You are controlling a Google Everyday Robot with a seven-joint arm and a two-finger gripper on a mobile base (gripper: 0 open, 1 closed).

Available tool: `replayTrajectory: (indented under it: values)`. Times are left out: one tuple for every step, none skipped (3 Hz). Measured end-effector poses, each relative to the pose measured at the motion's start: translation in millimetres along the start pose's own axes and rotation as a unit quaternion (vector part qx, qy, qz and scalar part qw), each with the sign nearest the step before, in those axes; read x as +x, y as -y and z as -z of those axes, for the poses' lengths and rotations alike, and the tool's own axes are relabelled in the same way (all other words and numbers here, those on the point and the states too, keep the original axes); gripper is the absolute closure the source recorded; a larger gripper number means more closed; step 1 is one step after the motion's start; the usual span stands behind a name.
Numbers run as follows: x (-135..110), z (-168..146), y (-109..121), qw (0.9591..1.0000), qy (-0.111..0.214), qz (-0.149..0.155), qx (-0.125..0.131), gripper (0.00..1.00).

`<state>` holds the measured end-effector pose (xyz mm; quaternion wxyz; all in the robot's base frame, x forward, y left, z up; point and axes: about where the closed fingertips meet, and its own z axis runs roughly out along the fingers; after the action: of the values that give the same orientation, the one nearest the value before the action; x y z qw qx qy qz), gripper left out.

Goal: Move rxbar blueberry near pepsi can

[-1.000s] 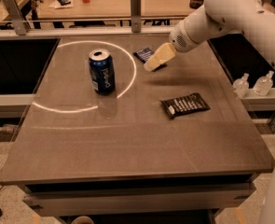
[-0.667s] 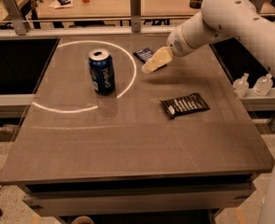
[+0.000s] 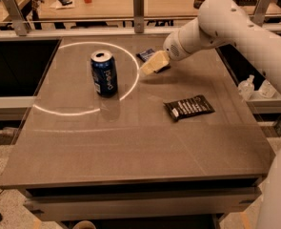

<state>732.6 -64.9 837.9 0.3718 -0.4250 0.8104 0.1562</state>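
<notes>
The rxbar blueberry (image 3: 145,54) lies flat on the far part of the table (image 3: 130,147), a small dark-blue wrapper just outside the far right arc of the white ring of light (image 3: 68,112) that falls on the tabletop. My gripper (image 3: 148,68) sits directly over its near end, angled down and to the left, so that I see only the far corner of the bar and a dark sliver under my wrist. Whether I am touching the wrapper or am just above it, I cannot tell, but my gripper is fully open and has hold of nothing. The pepsi can (image 3: 105,73) stands upright inside the ring, to the left of the bar and a little nearer the camera, apart from it. Nearer still and to the right, well clear of both, lies the longer black wrapper (image 3: 188,107) with white print, flat and slightly askew. My white arm (image 3: 235,27) reaches in from the right. Beyond the table's right edge stand two small clear bottles (image 3: 247,87).
</notes>
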Motion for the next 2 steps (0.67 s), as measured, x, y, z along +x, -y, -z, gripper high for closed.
replayTrajectory:
  values:
    - [1.9, -4.6, -0.6, 1.0, 0.001, -0.002, -0.002, 0.0]
    - [7.5, -8.5, 0.8, 1.0, 0.003, -0.006, -0.003, 0.18]
